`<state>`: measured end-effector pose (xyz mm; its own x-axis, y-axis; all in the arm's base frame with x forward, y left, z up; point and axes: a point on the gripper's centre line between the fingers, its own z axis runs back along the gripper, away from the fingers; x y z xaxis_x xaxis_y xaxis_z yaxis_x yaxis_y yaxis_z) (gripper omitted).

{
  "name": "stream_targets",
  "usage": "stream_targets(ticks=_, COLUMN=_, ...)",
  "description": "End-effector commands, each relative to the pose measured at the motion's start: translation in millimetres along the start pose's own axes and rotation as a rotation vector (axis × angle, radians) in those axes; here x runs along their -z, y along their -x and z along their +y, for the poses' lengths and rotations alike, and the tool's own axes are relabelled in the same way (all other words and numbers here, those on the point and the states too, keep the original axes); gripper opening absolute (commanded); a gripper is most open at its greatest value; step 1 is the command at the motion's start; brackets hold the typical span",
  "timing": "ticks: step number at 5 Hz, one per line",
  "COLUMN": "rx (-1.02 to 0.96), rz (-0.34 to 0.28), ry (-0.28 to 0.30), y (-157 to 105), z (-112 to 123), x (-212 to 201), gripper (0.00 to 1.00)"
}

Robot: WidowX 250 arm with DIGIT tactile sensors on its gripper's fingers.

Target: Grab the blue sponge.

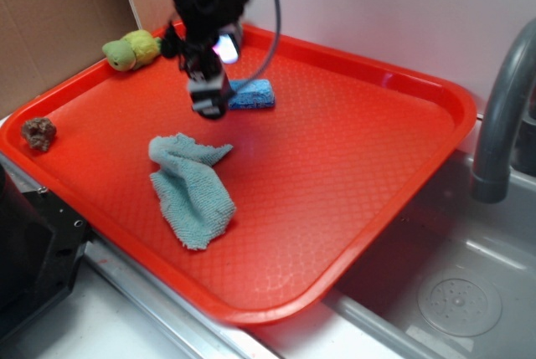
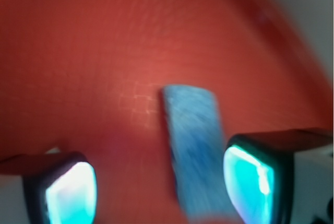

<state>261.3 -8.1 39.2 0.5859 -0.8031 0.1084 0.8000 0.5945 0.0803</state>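
The blue sponge (image 1: 254, 94) lies flat on the red tray (image 1: 352, 158), toward its back middle. My gripper (image 1: 209, 101) hangs just left of it, a little above the tray, partly hiding the sponge's left end. In the wrist view the gripper (image 2: 162, 192) is open. The sponge (image 2: 195, 151) lies between the fingers, close to the right finger (image 2: 250, 182) and well apart from the left one (image 2: 68, 195). That view is blurred.
A pale teal terry cloth (image 1: 193, 187) lies crumpled on the tray's front left. A green plush toy (image 1: 131, 49) sits at the back left corner, a small brown lump (image 1: 38, 133) at the left rim. A grey faucet (image 1: 502, 116) and sink (image 1: 461, 292) stand to the right.
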Motion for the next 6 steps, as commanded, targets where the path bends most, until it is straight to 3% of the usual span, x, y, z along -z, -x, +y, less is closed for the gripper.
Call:
stream_targets(ticks=1, rx=-0.070, rz=0.018, ry=0.082, y=-10, z=21, x=29, gripper=1.00)
stream_targets(ticks=2, rx=-0.125, rz=0.050, ry=0.084, y=-3, z=21, x=17, gripper=0.00)
stream_targets(ticks=3, rx=-0.164, rz=0.068, ry=0.074, y=2, z=17, x=-3, gripper=0.00)
stream_targets(ticks=5, rx=-0.320, rz=0.011, ry=0.006, y=8, z=-28, x=-83, gripper=0.00)
stream_targets(ticks=6, rx=-0.569, rz=0.051, ry=0.001, y=-1, z=-47, x=-100, gripper=0.00)
